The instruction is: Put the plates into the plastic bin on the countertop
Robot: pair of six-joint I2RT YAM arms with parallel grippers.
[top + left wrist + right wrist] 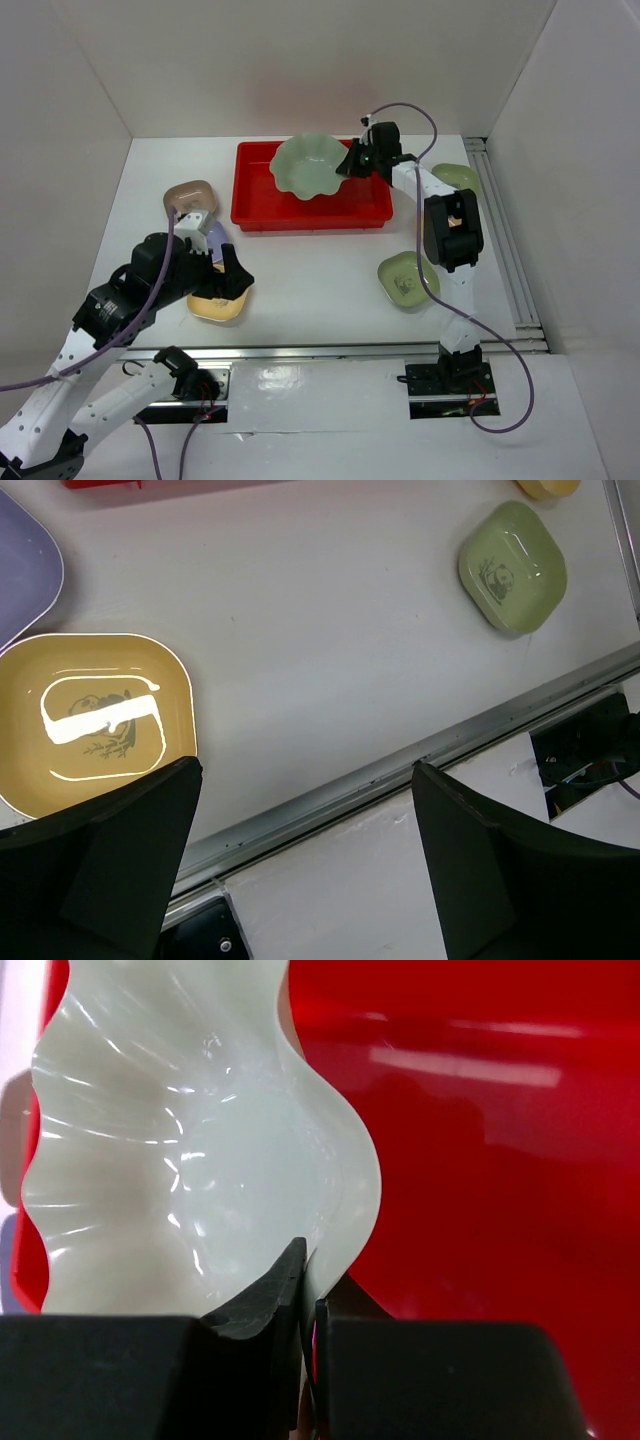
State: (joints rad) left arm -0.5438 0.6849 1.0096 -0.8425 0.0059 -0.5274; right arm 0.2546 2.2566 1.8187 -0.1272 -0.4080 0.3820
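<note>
Lab test cell: white walls (300, 60), countertop (320, 275), aluminium rail (330, 352).

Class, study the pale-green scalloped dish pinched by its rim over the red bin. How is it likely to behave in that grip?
Probably stiff: the scalloped dish shows no sag though the right gripper holds only one edge. Its glossy surface suggests it could slip. Held off-centre, it may tilt when released into the red bin.

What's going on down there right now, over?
Right pincer shut on scalloped dish rim, over red bin. Left pincer open near yellow dish. Nothing blocking bin.
</note>
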